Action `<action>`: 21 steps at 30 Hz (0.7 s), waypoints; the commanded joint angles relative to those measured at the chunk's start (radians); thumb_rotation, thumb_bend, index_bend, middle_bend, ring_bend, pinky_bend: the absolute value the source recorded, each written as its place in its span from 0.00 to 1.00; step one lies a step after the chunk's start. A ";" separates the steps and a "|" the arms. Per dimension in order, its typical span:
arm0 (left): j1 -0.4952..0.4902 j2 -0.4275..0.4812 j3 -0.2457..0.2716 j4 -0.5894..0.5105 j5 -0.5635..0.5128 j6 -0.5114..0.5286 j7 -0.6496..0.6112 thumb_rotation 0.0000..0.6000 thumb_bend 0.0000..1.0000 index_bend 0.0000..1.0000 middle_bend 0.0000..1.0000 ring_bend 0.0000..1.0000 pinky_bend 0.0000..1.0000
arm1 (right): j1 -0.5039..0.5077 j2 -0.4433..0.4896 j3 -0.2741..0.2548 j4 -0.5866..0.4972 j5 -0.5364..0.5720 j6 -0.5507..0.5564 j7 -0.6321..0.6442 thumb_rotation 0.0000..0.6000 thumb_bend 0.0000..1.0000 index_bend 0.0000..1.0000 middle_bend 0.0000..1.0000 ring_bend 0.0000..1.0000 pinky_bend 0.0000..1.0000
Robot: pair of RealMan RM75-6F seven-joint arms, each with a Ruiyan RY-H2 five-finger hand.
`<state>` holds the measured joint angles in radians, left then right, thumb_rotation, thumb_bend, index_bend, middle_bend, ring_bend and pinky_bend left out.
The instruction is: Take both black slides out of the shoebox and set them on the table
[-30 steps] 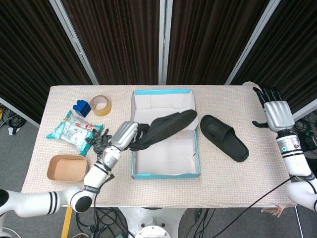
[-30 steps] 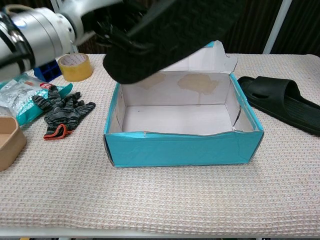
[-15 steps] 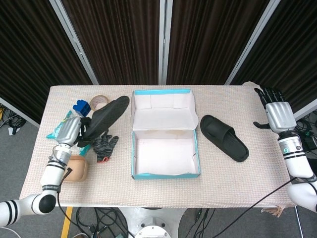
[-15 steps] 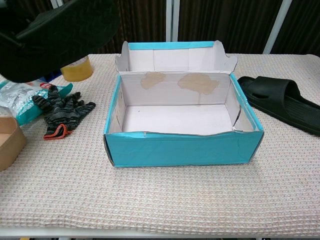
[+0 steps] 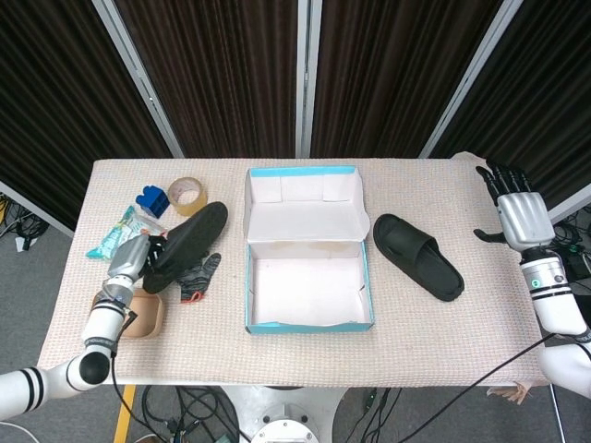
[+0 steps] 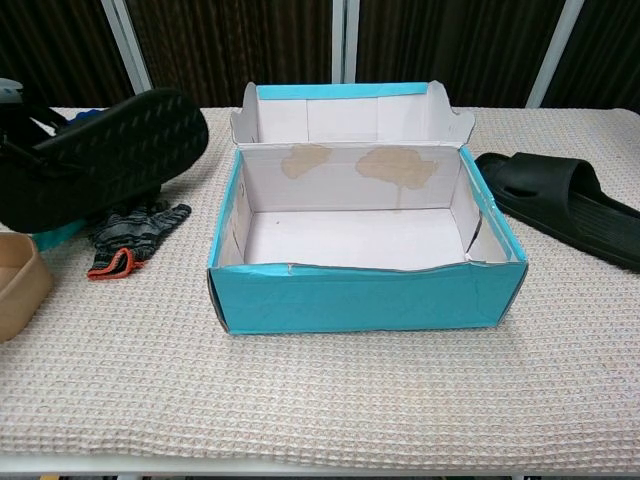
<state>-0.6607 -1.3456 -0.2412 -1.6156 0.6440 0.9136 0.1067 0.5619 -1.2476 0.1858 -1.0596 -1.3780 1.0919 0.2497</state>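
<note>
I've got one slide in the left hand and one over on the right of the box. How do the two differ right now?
The held slide is gripped by the left hand over the gloves, left of the shoebox; the other slide lies on the table right of the box, touched by nothing. The held slide is tipped so its treaded sole shows in the chest view; the other rests strap up. Both are black and out of the box.

Your left hand point(image 5: 132, 260) sits low at the table's left side, fingers closed around the heel end of a black slide point(image 5: 187, 245), with its forearm running down toward the near left corner. Your right hand point(image 5: 518, 210) is raised off the far right edge, palm side away, dark fingers point(image 5: 501, 173) upright and spread, holding nothing.
</note>
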 commanded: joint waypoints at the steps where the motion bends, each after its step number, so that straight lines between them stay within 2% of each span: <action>1: -0.013 -0.013 -0.012 -0.004 0.020 -0.012 -0.010 1.00 0.28 0.31 0.46 0.47 0.76 | -0.007 0.004 0.000 -0.005 0.006 0.001 -0.001 1.00 0.00 0.00 0.00 0.00 0.00; 5: -0.029 -0.021 0.000 0.016 0.037 -0.033 0.007 1.00 0.09 0.10 0.20 0.13 0.34 | -0.027 0.006 -0.007 -0.024 0.013 0.008 0.000 1.00 0.00 0.00 0.00 0.00 0.00; 6: -0.027 -0.021 0.006 0.019 0.042 -0.024 0.013 1.00 0.05 0.07 0.15 0.07 0.27 | -0.036 0.008 -0.012 -0.037 0.014 0.010 0.006 1.00 0.00 0.00 0.00 0.00 0.00; 8: -0.015 -0.013 0.011 0.009 0.057 -0.001 0.014 1.00 0.01 0.03 0.10 0.03 0.19 | -0.051 0.014 -0.021 -0.057 0.013 0.017 0.007 1.00 0.00 0.00 0.00 0.00 0.00; 14: 0.065 0.065 0.051 -0.028 0.220 0.094 -0.021 1.00 0.00 0.02 0.09 0.02 0.14 | -0.106 0.044 -0.051 -0.145 0.004 0.047 0.021 1.00 0.01 0.00 0.00 0.00 0.00; 17: 0.125 0.116 0.093 -0.006 0.327 0.192 -0.006 1.00 0.00 0.03 0.09 0.02 0.14 | -0.137 0.064 -0.076 -0.183 -0.014 0.060 0.049 1.00 0.07 0.00 0.00 0.00 0.00; 21: 0.200 0.178 0.172 0.064 0.460 0.285 0.021 1.00 0.00 0.06 0.10 0.02 0.13 | -0.171 0.064 -0.104 -0.177 -0.029 0.068 0.101 1.00 0.09 0.00 0.02 0.00 0.00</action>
<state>-0.5247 -1.2257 -0.1321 -1.5998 1.0120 1.1360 0.1129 0.4032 -1.1851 0.0928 -1.2408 -1.4000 1.1553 0.3364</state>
